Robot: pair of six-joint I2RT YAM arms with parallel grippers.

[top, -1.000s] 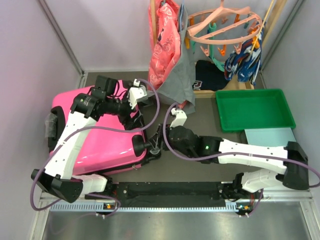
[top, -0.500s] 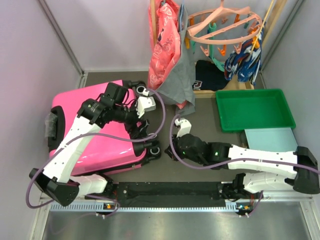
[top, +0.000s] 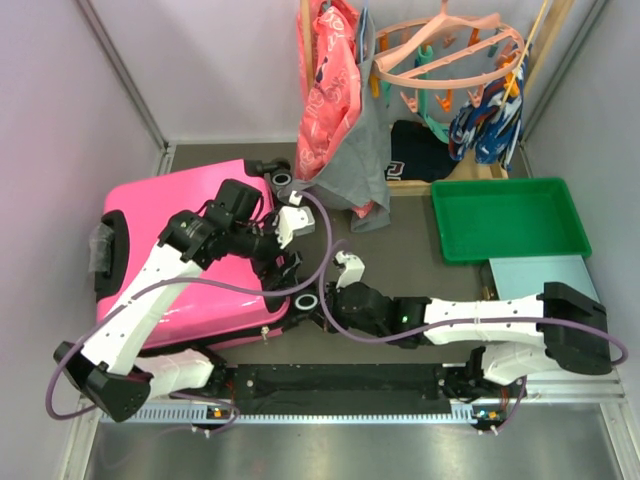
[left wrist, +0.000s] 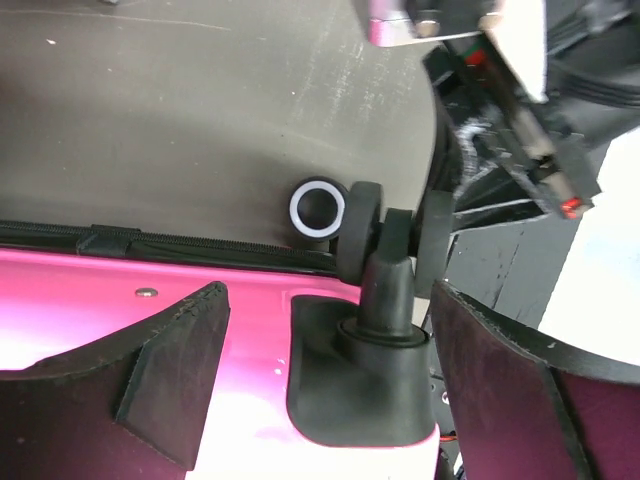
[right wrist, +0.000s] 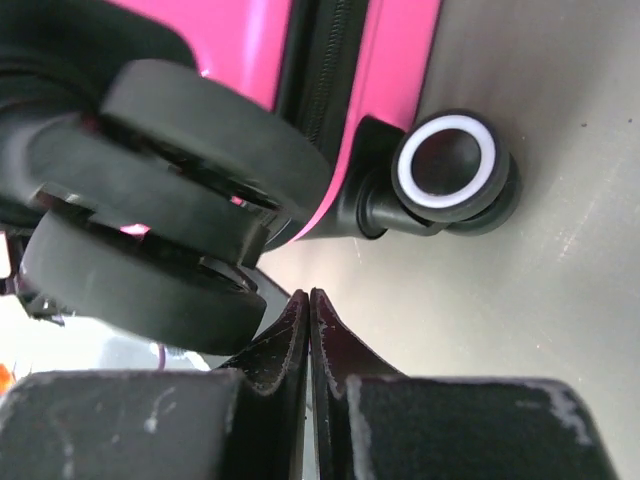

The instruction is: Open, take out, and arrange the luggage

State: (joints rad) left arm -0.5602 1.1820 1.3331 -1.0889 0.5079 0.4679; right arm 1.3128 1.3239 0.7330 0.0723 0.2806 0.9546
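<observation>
The luggage is glossy hard plastic, its wheels matt black plastic

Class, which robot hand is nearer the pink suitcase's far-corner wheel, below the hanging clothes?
Left. The left hand, open, hangs over the luggage at its wheeled end, between its two corners. The right hand, shut, sits beside the near-corner wheel, farther from the far-corner wheel.

Overhead from behind; both wrist views close on one wheeled corner of the luggage
</observation>
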